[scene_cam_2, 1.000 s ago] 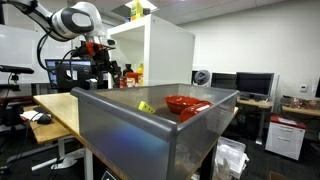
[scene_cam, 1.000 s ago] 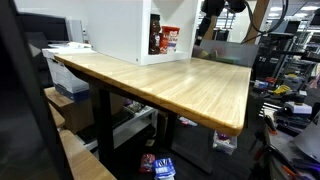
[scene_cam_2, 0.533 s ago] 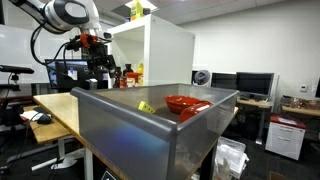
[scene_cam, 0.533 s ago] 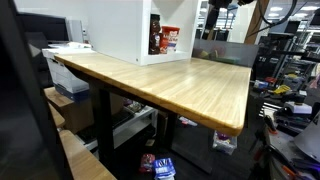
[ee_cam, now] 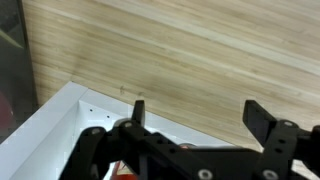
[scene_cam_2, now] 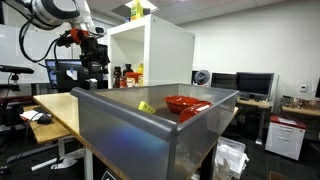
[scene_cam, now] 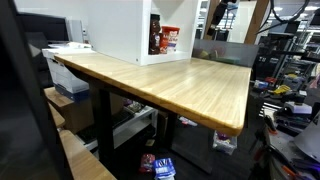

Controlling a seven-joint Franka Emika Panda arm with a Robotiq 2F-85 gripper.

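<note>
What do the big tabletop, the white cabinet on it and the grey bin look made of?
Tabletop: wood, likely butcher-block, pale glued strips with grain, satin sheen.
White cabinet: probably laminated board, flat matte panels.
Grey bin: plastic or perhaps metal, hard to tell; smooth walls with a soft sheen.

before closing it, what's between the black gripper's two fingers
Nothing; the wrist view shows only bare light wooden tabletop and the white cabinet's edge between the open black gripper's fingers.

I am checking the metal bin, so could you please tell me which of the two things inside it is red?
The bowl is the red one. It is the larger thing in the bin, while the small piece to its left is yellow.
</note>
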